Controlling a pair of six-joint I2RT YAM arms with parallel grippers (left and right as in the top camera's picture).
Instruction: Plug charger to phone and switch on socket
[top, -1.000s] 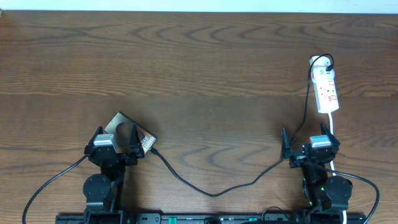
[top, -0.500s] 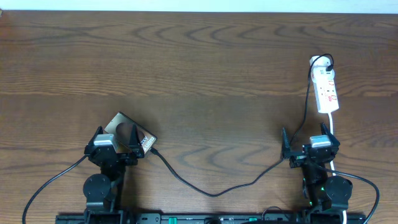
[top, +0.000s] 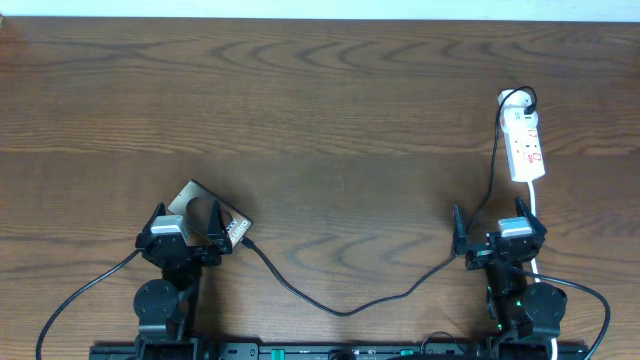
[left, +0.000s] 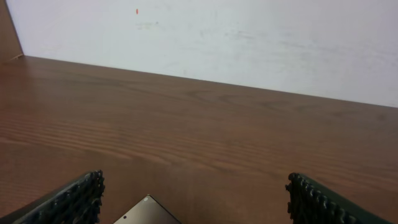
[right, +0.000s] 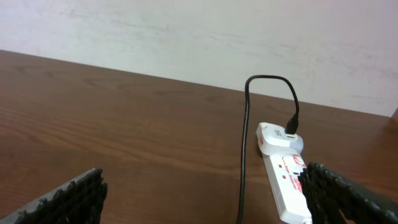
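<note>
The flat brown-black rectangular phone (top: 189, 194) is lying well below the left gripper (top: 186, 212), whose jaws are being held wide apart and empty. The right gripper (top: 489, 215) is likewise being held spread and empty. The long thin black charger cable (top: 340, 311) is being trailed from the phone's edge to the narrow white power strip (top: 527, 146).

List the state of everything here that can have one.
Flat brown-black phone: lying flat, partly under the left fingers.
Narrow white power strip: lying flat; switch position unreadable.
Thin black charger cable: one end plugged in at the strip, plug tip at the phone's edge; seated or not, cannot tell.
Left fingers: open, empty.
Right fingers: open, empty.
</note>
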